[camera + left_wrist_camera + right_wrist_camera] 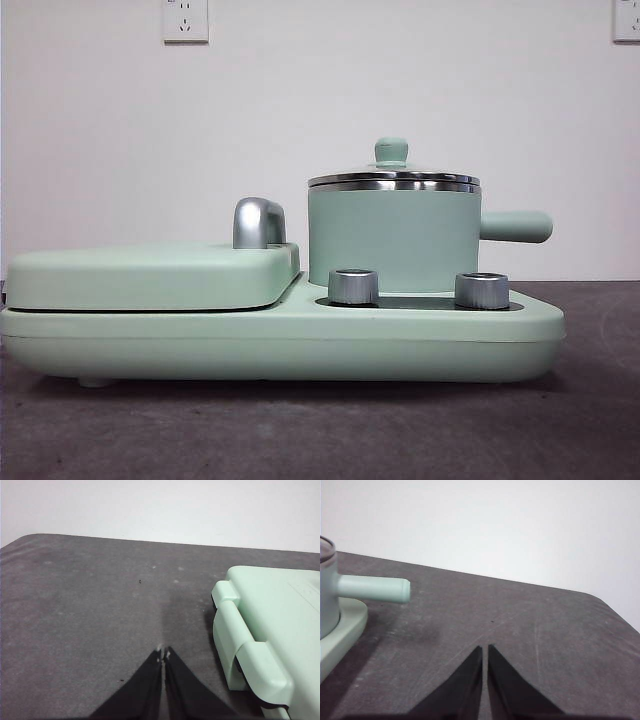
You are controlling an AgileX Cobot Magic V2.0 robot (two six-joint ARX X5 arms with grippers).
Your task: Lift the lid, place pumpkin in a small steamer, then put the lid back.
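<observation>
The front camera sits low, about level with the dark table (600, 420), and looks straight across it at the base appliance (300, 340) and the small steamer (392, 240), both near and large before a white wall. The left wrist camera looks down past its gripper (163, 655) to the grill cover (270, 635). The right wrist camera, likewise low over its gripper (485, 652), shares the steamer's side handle (372, 589) with the front view.

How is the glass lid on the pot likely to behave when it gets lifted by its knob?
The lid looks rigid, glass in a steel rim, so probably breakable if dropped. Its knob is small and rounded, so a grip may slip. It sits level on the small steamer and should lift straight up.
</observation>
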